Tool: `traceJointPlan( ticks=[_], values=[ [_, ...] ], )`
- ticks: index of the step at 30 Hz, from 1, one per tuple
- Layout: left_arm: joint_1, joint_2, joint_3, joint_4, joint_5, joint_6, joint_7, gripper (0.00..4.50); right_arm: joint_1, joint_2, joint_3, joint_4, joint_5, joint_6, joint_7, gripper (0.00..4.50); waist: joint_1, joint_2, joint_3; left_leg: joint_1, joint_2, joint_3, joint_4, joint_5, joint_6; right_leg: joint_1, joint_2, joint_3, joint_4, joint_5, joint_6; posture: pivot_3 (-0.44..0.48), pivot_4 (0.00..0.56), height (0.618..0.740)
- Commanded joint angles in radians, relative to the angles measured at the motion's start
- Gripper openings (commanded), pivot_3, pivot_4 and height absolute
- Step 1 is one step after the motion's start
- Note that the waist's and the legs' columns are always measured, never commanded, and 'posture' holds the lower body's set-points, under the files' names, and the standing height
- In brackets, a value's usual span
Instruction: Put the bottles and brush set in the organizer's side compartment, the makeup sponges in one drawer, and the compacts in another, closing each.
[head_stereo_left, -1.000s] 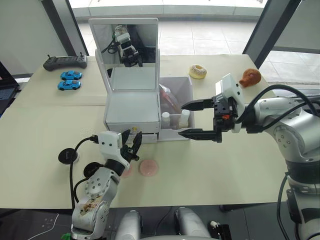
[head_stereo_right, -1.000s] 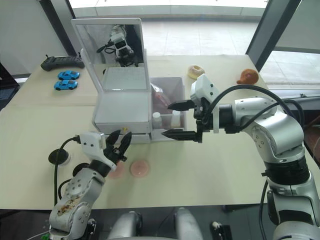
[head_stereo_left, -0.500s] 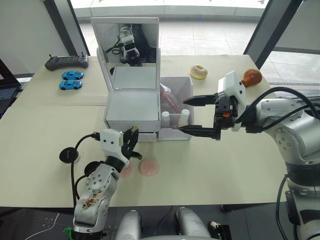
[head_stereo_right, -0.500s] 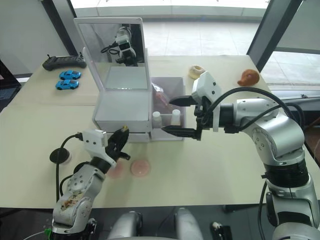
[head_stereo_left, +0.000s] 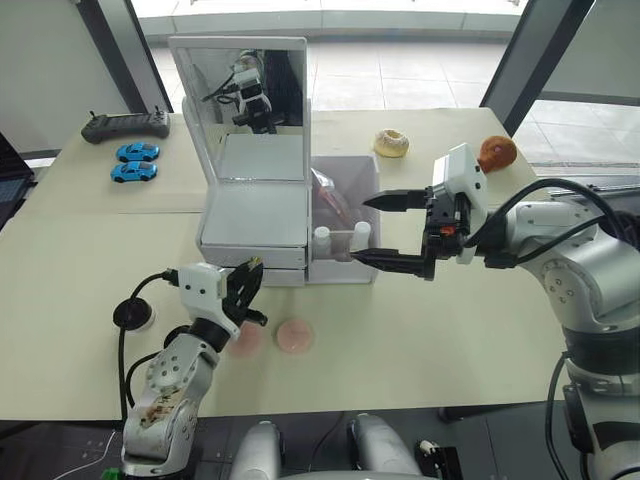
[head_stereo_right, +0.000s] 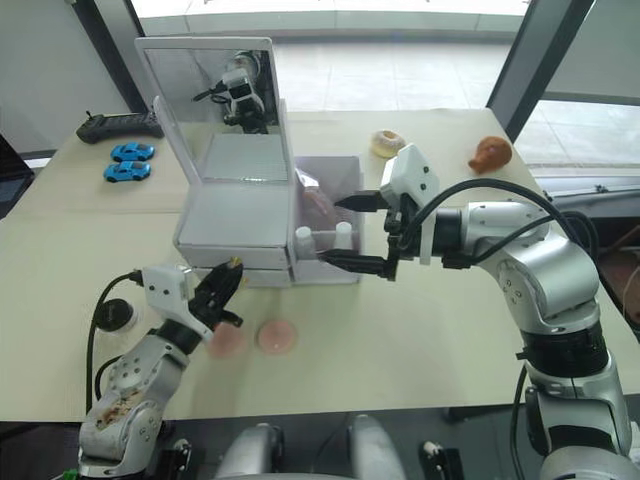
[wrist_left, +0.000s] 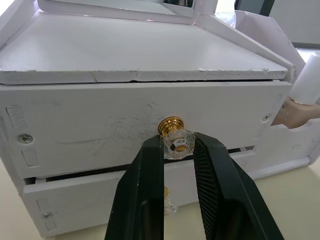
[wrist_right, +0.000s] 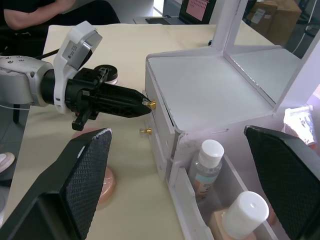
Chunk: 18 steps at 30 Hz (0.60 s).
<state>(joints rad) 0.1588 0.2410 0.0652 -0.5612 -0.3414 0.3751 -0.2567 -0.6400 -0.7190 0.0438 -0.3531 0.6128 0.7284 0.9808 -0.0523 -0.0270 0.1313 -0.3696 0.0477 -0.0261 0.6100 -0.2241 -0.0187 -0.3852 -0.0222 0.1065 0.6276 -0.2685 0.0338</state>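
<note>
The left end effector (wrist_left: 177, 150) is pinching the gold-and-clear knob (wrist_left: 173, 136) of the upper drawer (wrist_left: 125, 122) of the white plastic organizer with the tall upright mirror (head_stereo_left: 255, 215), its two black fingers (wrist_left: 145, 185) pressing on either side of the knob; the upper drawer is sitting flush with the front, while the lower drawer (wrist_left: 100, 200) is sitting slightly out, a dark gap showing above it; the right end effector (head_stereo_left: 385, 230) is hovering with its fingers spread wide, just beside the outer wall of the translucent white open-top side compartment (head_stereo_left: 350, 225) and above the beige worktop (head_stereo_left: 450, 330).

Inside the side compartment, the two small white-capped bottles (wrist_right: 207, 162) are standing upright near the front wall, and the clear pouch of reddish-handled brushes (head_stereo_left: 332, 195) is leaning behind them; the two flat round pale-pink sponges (head_stereo_left: 294, 335) are lying on the worktop in front of the organizer, one partly hidden under the left arm; two round black compacts (head_stereo_left: 131, 315) are lying on the worktop to the left of the left arm, well apart from the organizer.

Farther back, a glazed doughnut (head_stereo_left: 391, 143), a brown pastry-like object (head_stereo_left: 497, 152), two blue toy cars (head_stereo_left: 134, 161) and a dark handheld controller (head_stereo_left: 124, 124) are resting on the worktop.
</note>
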Motion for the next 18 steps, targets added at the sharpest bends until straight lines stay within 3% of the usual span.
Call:
traceJointPlan(
  ticks=[1, 18],
  values=[
    [0.06, 0.012, 0.055, -0.106, -0.018, -0.015, 0.005, 0.55, 0.0, 0.009, -0.016, -0.013, 0.01, -0.024, 0.005, 4.5, 0.0, 0.0, 0.0, 0.0, 0.0, 0.0, 0.0, 0.0, 0.0, -0.001, 0.0, 0.0, 0.0, 0.0, 0.0, 0.0, 0.15, 0.74],
    [0.442, 0.046, 0.092, -0.338, -0.095, 0.002, -0.053, 0.55, -0.007, 0.076, 0.025, 0.033, -0.005, -0.059, 0.034, 4.5, -0.016, 0.0, 0.0, 0.0, 0.001, 0.001, -0.002, -0.001, 0.001, -0.001, 0.0, 0.0, -0.001, -0.004, 0.001, 0.0, 0.15, 0.74]
  ],
)
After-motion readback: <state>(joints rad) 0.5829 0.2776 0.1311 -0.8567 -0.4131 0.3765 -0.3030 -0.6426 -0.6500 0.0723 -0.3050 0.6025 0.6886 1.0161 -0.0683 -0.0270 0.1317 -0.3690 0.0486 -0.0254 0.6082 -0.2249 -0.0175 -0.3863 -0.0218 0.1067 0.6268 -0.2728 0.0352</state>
